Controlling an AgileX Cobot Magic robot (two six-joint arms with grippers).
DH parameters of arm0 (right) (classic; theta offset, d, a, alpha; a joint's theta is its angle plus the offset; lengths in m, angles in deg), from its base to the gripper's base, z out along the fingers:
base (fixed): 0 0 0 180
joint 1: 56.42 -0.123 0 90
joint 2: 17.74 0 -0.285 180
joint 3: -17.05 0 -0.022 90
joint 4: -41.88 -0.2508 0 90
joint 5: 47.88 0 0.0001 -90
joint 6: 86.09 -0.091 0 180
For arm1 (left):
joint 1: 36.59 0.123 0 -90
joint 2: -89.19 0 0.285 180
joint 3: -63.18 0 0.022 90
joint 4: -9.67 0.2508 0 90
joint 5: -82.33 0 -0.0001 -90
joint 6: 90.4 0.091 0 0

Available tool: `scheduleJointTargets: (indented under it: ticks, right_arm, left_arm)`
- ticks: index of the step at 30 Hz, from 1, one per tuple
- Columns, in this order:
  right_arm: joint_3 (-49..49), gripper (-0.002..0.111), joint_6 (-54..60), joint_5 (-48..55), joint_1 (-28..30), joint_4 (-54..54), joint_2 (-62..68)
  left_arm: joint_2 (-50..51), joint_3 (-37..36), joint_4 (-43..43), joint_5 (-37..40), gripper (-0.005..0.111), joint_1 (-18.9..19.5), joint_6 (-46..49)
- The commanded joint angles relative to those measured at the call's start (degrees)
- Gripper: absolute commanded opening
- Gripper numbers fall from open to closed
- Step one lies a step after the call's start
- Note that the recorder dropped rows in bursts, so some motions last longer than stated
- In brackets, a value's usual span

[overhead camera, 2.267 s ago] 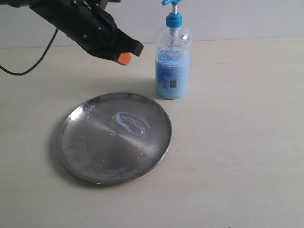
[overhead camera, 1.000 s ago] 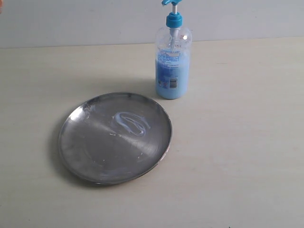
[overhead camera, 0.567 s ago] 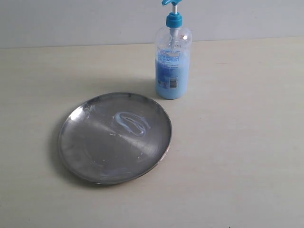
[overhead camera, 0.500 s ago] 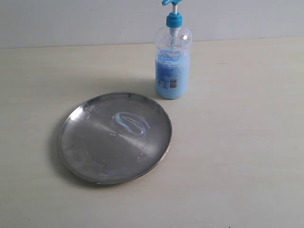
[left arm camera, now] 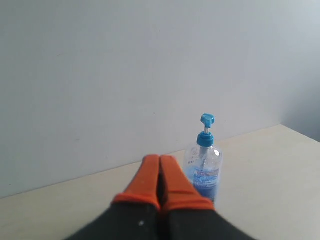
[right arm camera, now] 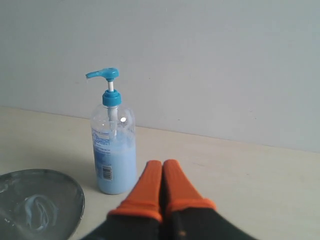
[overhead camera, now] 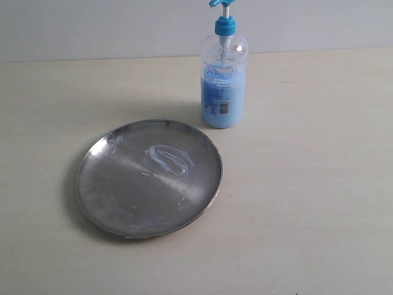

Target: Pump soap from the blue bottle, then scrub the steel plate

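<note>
The plate point(overhead camera: 110, 200) lies flat on the bench point(overhead camera: 307, 196), a bit left of the middle in the exterior view, and no claw touches it. On its far-middle part there is the soap point(overhead camera: 170, 160), a pale translucent smear in a loop shape, w/ a few tiny drops near it. The rest of the plate is shiny w/ dull streaks. The bottle point(overhead camera: 223, 86) stands upright on the bench just behind the far right part of the plate, near the rim but apart from it. It is more than half filled w/ light-blue liquid, the label faces the exterior camera, and the blue pump head at the top is partly cut by the frame edge. Behind the bench is a plain pale wall point(overhead camera: 92, 27). The claws show only in the wrist views. Left claw point(left arm camera: 159, 160): orange jaws pressed together along their full length, nothing pinched; the bottle stands beyond the tips, well apart from them. Right claw point(right arm camera: 162, 164): also pressed together and empty, w/ the bottle beyond the tips and closer than for the left one, approx beside their line. In that same view an edge part of the plate w/ the soap smear is seen next to the bottle
</note>
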State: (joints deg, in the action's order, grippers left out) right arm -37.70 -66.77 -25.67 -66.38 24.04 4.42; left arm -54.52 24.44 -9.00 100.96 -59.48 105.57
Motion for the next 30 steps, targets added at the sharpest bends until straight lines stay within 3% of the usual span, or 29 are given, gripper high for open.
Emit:
scheduleJointTargets:
  ticks: [1, 17, 30]
  right_arm:
    - [-0.3, 0.000, -0.1, -0.7, -0.1, -0.1, -0.4]
    - [-0.3, 0.000, -0.1, -0.7, -0.1, -0.1, -0.4]
    - [-0.3, 0.000, -0.1, -0.7, -0.1, -0.1, -0.4]
  left_arm:
    - [-0.2, -0.4, 0.1, -0.4, 0.000, 0.1, 0.1]
    - [-1.3, -1.5, 0.1, -0.3, 0.000, 0.1, 0.1]
    - [-12.4, -10.4, 1.7, -0.3, 0.000, 0.4, 0.1]
